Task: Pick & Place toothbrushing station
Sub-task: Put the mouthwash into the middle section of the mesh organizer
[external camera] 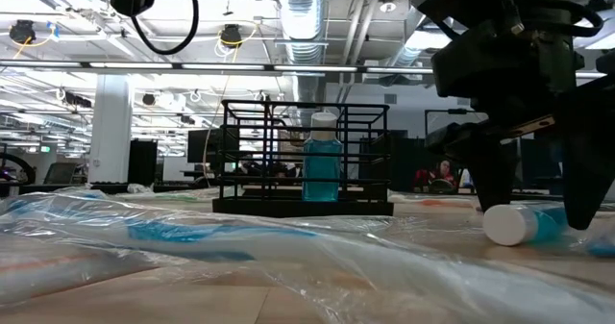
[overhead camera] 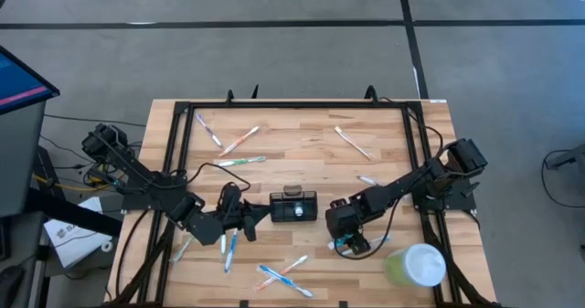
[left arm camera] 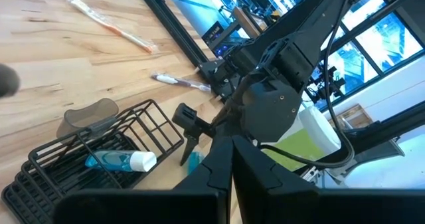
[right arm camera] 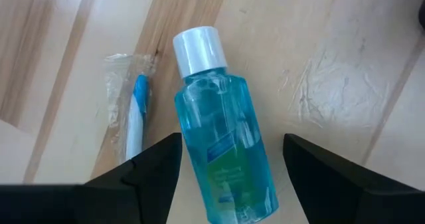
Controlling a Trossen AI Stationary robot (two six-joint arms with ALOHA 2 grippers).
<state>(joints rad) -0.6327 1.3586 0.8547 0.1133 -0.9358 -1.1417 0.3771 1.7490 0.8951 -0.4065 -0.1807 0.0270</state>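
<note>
Black wire bars form the small rectangular toothbrushing station [overhead camera: 293,205], which sits near the centre of the pale wooden table [overhead camera: 302,143] with a blue bottle with a white cap [external camera: 322,168] standing inside it. At its nine o'clock, just beside it, the left gripper [overhead camera: 259,215] is clenched on nothing. At its three to four o'clock, the right gripper [right arm camera: 229,159] hangs released, its fingers either side of a second clear blue white-capped mouthwash bottle [right arm camera: 222,127] lying flat beside a wrapped blue toothbrush [right arm camera: 136,117].
</note>
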